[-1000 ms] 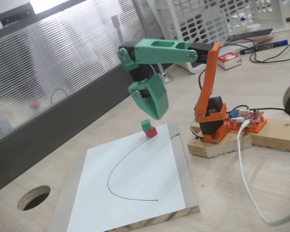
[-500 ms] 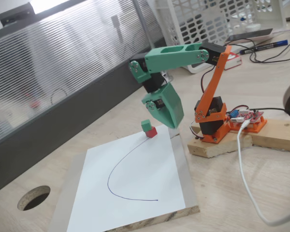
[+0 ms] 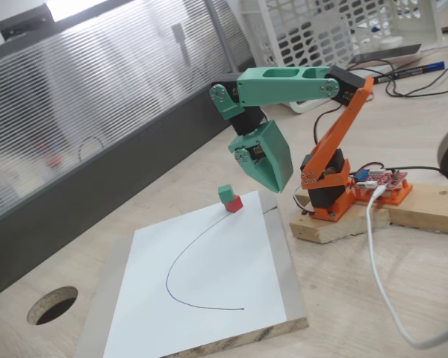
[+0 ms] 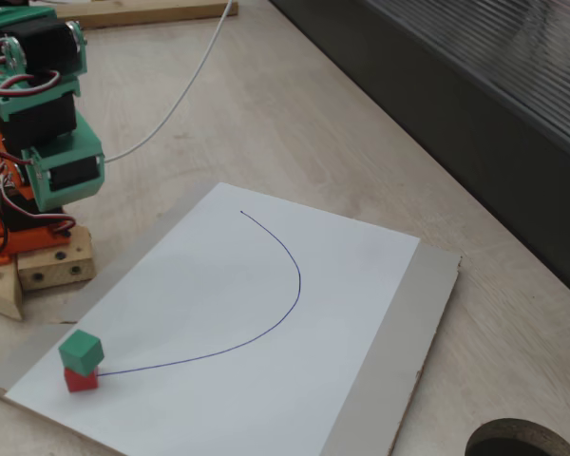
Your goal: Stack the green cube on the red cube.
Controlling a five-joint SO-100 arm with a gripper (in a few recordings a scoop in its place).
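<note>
— Two cubes sitting stacked: small matte teal-green cube [image 3: 225,193] resting on top of small plain red cube [image 3: 234,203], at the far corner of the white sheet of paper [image 3: 209,276].

— Sitting square?

— Not quite. Overhanging the red one toward the left in a fixed view [image 3: 225,193], and looking turned a little on it in a fixed view [image 4: 81,351], with the red cube [image 4: 80,380] peeking out below. Both lying right at the end of the thin blue curved pen line [image 4: 280,313].

— And the green plastic claw [image 3: 272,179]?

— Hanging in the air up and to the right of the stack, well apart from it, pointing down toward the pale wooden bench [image 3: 373,283]. Holding nothing. Looking closed to a single wedge, though hard telling for certain from this angle.

— Paper lying on what?

— Lying on a flat grey-faced plywood board [image 3: 291,276], just beside the wooden block [image 3: 336,224] carrying the orange arm base [image 3: 328,190].
</note>
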